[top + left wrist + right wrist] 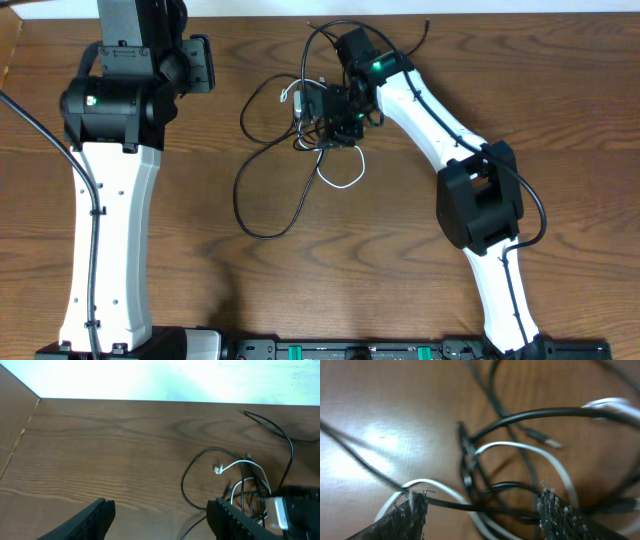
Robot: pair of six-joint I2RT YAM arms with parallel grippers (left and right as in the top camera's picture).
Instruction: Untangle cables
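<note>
The cables lie in a tangle at the table's middle back. A long black cable [262, 235] loops out toward the front left, and a shorter white cable [345, 183] curls just below the knot. My right gripper [325, 120] is down in the knot. In the right wrist view it [482, 510] stands open, with a black strand [545, 412] and the white cable [520, 449] crossing between its fingers. My left gripper [160, 515] is open over bare wood to the left of the tangle. The white plug end [218, 469] and a black loop [187, 485] lie ahead of it on the right.
The wooden table's back edge [150, 400] meets a pale wall. A loose black end [422, 35] trails toward the back right. Thick black cables run along both arms' bases [30, 115]. The right arm [480, 200] crosses the table's right side.
</note>
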